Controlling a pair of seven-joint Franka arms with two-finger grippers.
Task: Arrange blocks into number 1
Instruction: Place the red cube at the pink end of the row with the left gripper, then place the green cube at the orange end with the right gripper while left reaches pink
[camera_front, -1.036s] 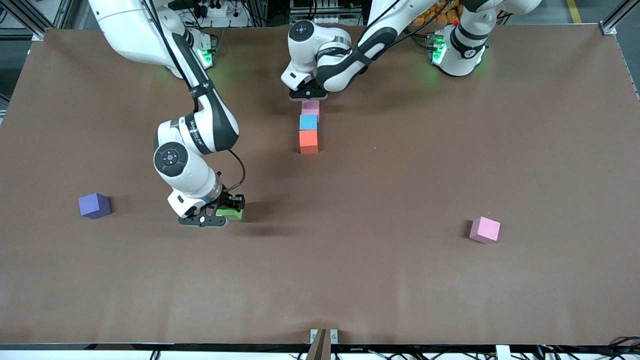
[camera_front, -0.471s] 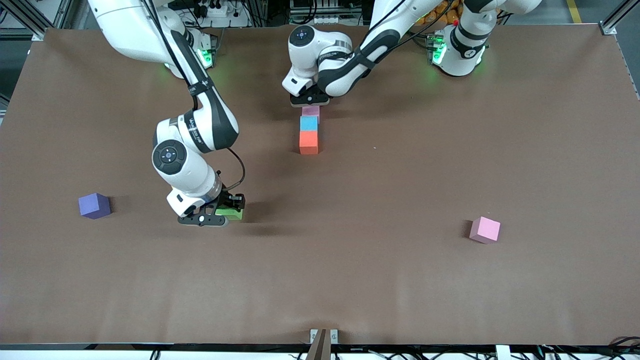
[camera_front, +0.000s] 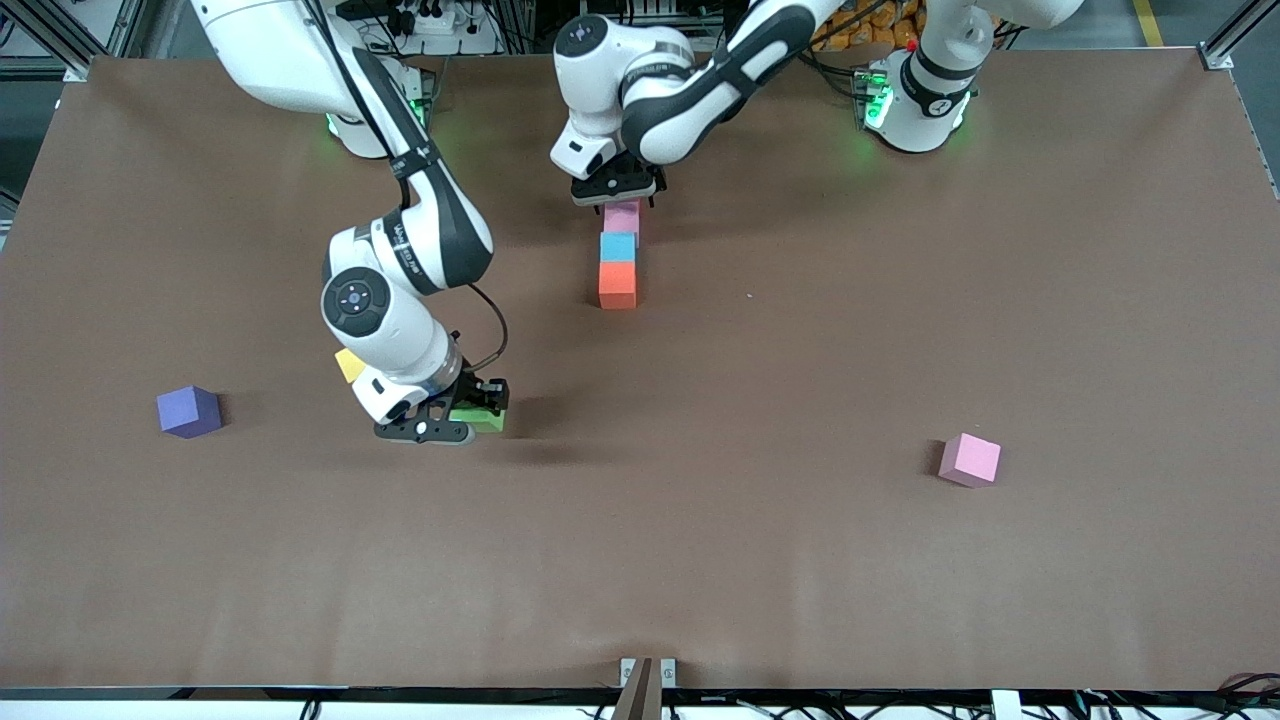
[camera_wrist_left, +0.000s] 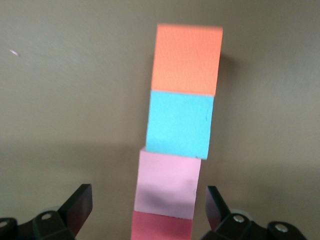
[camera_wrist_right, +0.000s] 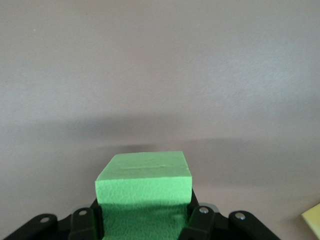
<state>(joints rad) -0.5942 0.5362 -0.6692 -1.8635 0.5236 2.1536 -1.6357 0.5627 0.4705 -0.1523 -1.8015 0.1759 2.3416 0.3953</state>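
Orange (camera_front: 617, 284), light blue (camera_front: 617, 246) and pink (camera_front: 621, 216) blocks lie touching in a straight line, orange nearest the front camera. The left wrist view shows the same line: orange (camera_wrist_left: 186, 59), light blue (camera_wrist_left: 179, 123), pink (camera_wrist_left: 167, 184), then a red block (camera_wrist_left: 162, 228) at its end. My left gripper (camera_front: 613, 190) hangs open over that red end, its fingers (camera_wrist_left: 80, 205) standing clear on either side. My right gripper (camera_front: 470, 418) is shut on a green block (camera_front: 483, 419), held well above the table (camera_wrist_right: 145, 182). Another pink block (camera_front: 969, 460) lies alone toward the left arm's end.
A purple cube (camera_front: 188, 411) sits toward the right arm's end of the table. A yellow cube (camera_front: 349, 364) peeks out beside the right arm's wrist, and its corner shows in the right wrist view (camera_wrist_right: 312, 220). Brown table (camera_front: 800, 560) spreads wide nearer the front camera.
The left gripper has opened, let go at the line's red end and risen. The right gripper has carried the green block a little toward the left arm's end, uncovering the yellow cube.
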